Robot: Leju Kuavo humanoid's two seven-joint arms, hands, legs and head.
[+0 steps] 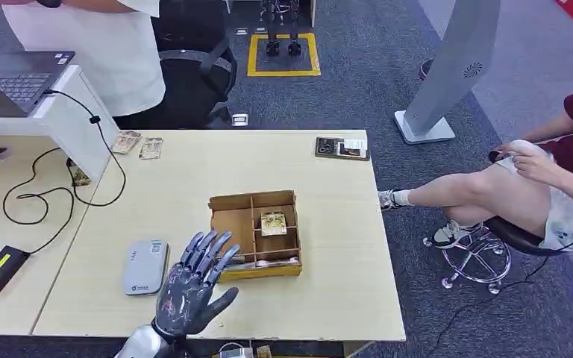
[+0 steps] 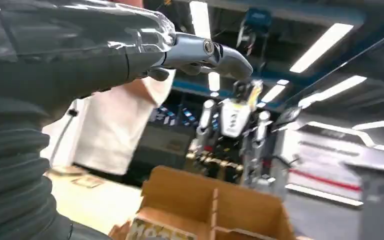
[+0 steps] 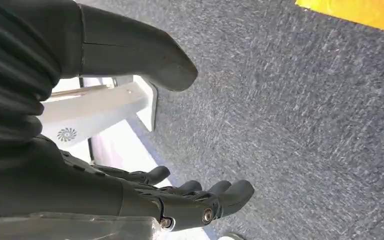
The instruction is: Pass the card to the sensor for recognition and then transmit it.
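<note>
— where's the card point(image 1: 273, 223) sitting?
— in the divided cardboard box point(image 1: 233, 221), right-hand middle compartment, lying flat. looks roughly square from the head view, so no clear long axis to call.
— and from the left hand point(image 1: 194, 286)?
— farther away and to the right. hand hovers over the near table edge point(image 1: 358, 328), fingers spread wide and pointing up toward the box's near-left corner, nothing held. box wall stands between fingertips and card.
— sensor?
— grey reader point(image 1: 145, 267) just left of the hand, flat on the table, closer than the card. probably the sensor, going by the task.
— right hand point(image 3: 180, 197)?
— hanging low over grey carpet, fingers open and nearly straight, holding nothing. well apart from the table, so left hand much nearer the card.
— so the coming move?
— likely a reach forward and right, over the near wall, down into that compartment. then back left to the reader. flat card in a snug cell, could be awkward to lift.
</note>
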